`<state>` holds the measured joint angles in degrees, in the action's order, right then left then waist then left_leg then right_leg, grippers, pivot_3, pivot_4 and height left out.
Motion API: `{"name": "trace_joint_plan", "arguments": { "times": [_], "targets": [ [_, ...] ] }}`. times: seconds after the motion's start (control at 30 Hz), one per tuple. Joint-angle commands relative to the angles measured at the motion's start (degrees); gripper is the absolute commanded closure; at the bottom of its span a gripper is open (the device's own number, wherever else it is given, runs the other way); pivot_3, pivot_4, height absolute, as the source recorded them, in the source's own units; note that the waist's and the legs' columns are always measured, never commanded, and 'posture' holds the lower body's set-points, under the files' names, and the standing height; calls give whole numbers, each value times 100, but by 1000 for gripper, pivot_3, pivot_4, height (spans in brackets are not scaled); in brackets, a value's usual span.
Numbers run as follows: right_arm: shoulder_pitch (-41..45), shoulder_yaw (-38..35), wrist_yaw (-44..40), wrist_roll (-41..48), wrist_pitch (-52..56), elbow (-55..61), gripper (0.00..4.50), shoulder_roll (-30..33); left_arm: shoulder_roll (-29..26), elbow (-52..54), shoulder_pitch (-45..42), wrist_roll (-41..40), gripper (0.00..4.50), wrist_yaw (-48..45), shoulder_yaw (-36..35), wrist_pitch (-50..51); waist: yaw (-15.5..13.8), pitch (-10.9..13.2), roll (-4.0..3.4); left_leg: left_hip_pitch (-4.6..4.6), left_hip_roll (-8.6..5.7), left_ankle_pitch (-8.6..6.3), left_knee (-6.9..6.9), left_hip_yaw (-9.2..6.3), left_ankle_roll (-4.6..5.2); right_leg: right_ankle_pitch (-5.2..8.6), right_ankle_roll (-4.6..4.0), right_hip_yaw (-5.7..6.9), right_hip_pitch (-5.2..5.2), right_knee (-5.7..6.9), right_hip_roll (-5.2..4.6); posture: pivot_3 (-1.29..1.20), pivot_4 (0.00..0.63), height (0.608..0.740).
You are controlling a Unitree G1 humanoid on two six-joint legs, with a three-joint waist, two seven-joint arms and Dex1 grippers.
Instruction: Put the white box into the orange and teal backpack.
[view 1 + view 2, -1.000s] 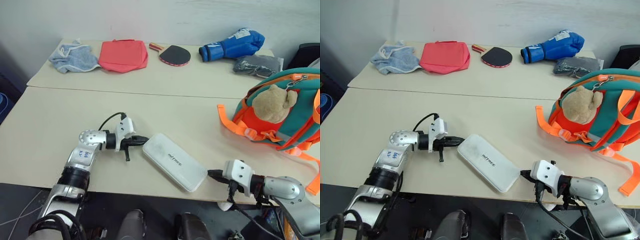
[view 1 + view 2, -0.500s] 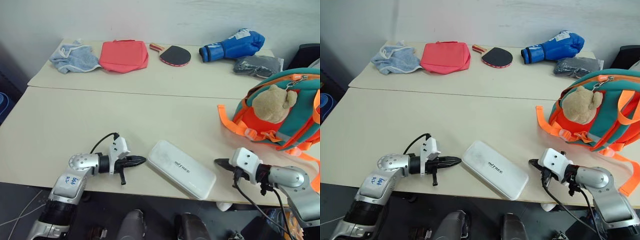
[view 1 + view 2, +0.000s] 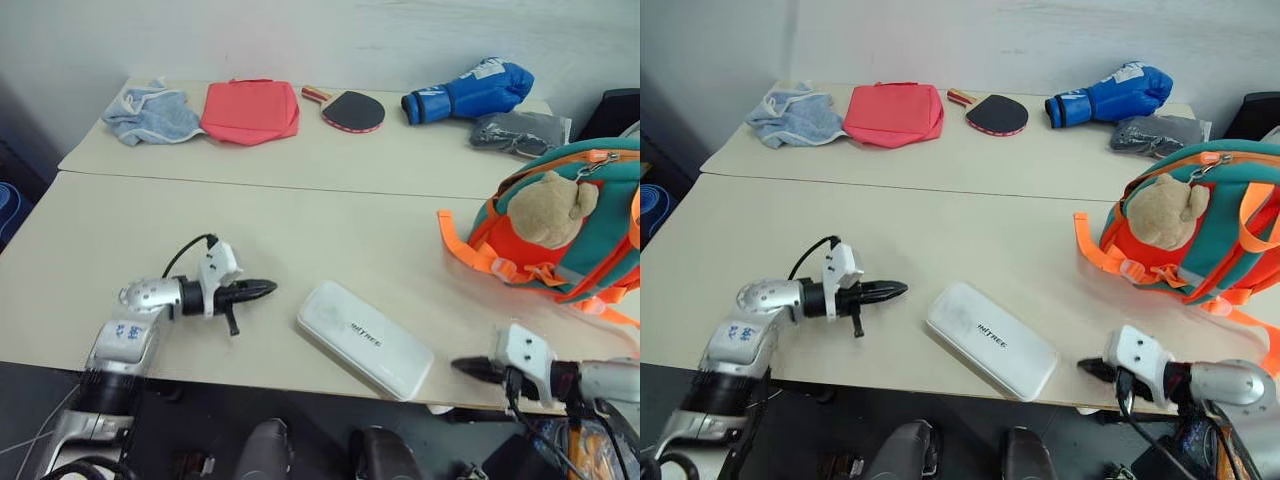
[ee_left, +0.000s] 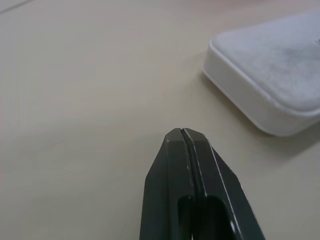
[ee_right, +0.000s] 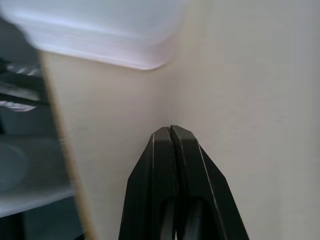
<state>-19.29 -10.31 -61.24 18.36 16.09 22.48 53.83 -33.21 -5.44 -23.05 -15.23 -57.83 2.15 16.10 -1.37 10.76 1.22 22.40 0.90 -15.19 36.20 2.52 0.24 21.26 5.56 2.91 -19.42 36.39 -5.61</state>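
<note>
The white box (image 3: pixel 365 338) lies flat and askew on the near table, its right end close to the front edge. My left gripper (image 3: pixel 270 288) is shut and empty, pointing at the box's left end (image 4: pixel 272 95) with a gap of bare table between them. At the front edge, right of the box (image 5: pixel 100 30), my right gripper (image 3: pixel 458 366) is shut on nothing and stands apart from it. The orange and teal backpack (image 3: pixel 610 215) stands upright at the right of the table, with a tan plush bear (image 3: pixel 545 210) on its front.
On the far table lie a blue cloth (image 3: pixel 150 112), a red pouch (image 3: pixel 250 110), a table tennis paddle (image 3: pixel 350 110), a blue boxing glove (image 3: pixel 465 92) and a grey cloth (image 3: pixel 518 132). Orange straps (image 3: pixel 465 245) trail from the backpack toward the box.
Both grippers have drawn away from the box ends, the left one to the left, the right one to the right and toward the front edge. The box has shifted slightly right and nearer.
</note>
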Motion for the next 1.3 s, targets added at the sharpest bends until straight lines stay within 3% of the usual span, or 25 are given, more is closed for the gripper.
{"name": "trace_joint_plan", "arguments": {
  "times": [0.03,0.27,0.5,0.63,0.87,1.13,1.23,1.3],
  "targets": [
    [-90,80,-50,371,469,633,4464,12,244,-163,-294,57,4500,-196,330,-206,13,0,-1,0,0,0,0,0,0,0,0,-1,0,0,0,0,150,740],
    [353,561,294,467,923,1182,4464,-214,440,-427,-526,256,4500,-342,728,-363,69,0,0,-1,3,14,-3,3,-27,0,0,-5,-9,5,10,0,150,740],
    [933,634,469,274,775,895,4464,-383,469,-220,-378,90,4500,-383,631,-276,52,0,0,1,1,14,0,3,-26,0,0,-6,-9,4,6,0,150,740],
    [1208,703,455,94,598,596,4464,-393,358,53,-149,31,4500,-357,478,-125,68,0,0,1,1,14,-1,3,-27,0,0,-6,-9,1,7,0,150,740],
    [1880,810,629,-412,121,-277,4464,-489,34,1536,942,-481,4500,35,-91,896,147,1,-1,1,4,14,-5,1,-27,0,0,-8,-9,0,5,0,150,740],
    [1789,471,677,-531,-8,-596,4464,-394,-74,1711,1385,-682,4500,632,-612,1526,137,1,-2,1,2,11,-5,-3,-22,0,0,-6,-7,2,1,0,150,740],
    [1324,-42,543,-406,-104,-606,4500,-252,-307,1396,1325,-1379,3915,697,-1236,2753,133,1,-2,2,2,10,-9,-5,-20,0,0,-3,-9,1,2,0,150,740],
    [1033,-235,345,-277,-164,-551,4500,-187,-616,1091,1073,-1960,3371,657,-1511,4116,142,2,-2,2,2,9,-9,-5,-18,0,0,-2,-8,1,2,0,150,740]
  ]
}}
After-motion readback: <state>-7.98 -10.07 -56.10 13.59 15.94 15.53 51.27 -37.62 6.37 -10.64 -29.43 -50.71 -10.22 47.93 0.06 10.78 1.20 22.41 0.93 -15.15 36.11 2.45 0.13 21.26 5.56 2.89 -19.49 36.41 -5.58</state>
